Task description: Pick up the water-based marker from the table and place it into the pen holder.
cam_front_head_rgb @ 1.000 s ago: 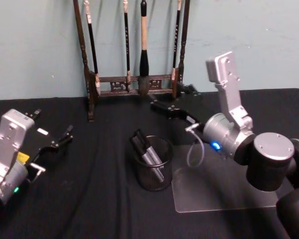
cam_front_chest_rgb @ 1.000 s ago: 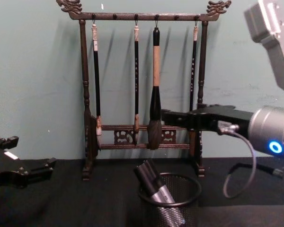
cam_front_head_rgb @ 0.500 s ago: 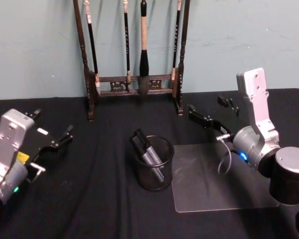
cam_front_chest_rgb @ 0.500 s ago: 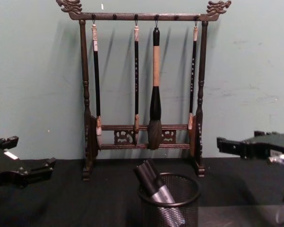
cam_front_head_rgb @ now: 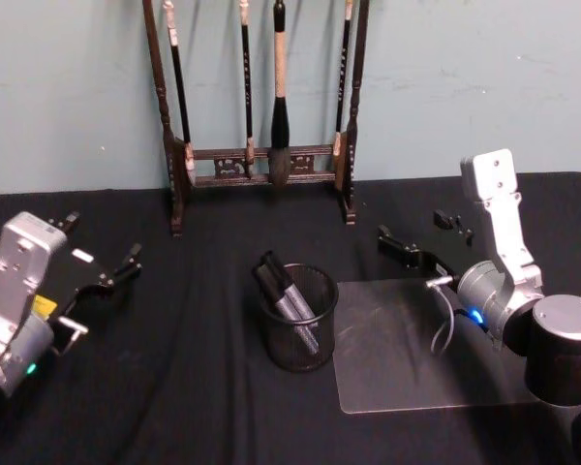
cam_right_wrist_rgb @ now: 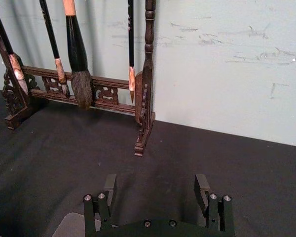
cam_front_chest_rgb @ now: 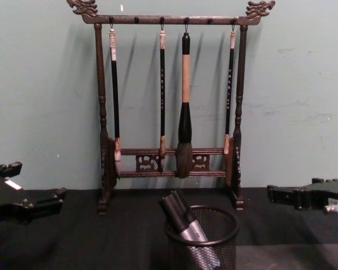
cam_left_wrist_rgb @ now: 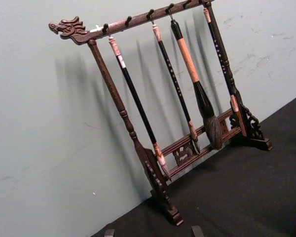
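Right jaws [cam_front_head_rgb: 421, 239] empty, marker [cam_front_head_rgb: 283, 291] in pen holder [cam_front_head_rgb: 298, 329]

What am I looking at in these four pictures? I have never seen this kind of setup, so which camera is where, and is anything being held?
This is a two-armed robot at a table covered in black cloth. One picture looks down from its head, one looks forward from its chest, and two come from cameras on its wrists. The left gripper sits open at the left side, holding nothing. The right gripper is open too, above the far edge of a clear plastic sheet, also empty; its wrist picture shows its fingers spread apart. In the middle stands the pen holder, a black mesh cup, with the marker already leaning inside it. At the back, against the wall, stands a wooden brush rack hung with calligraphy brushes.
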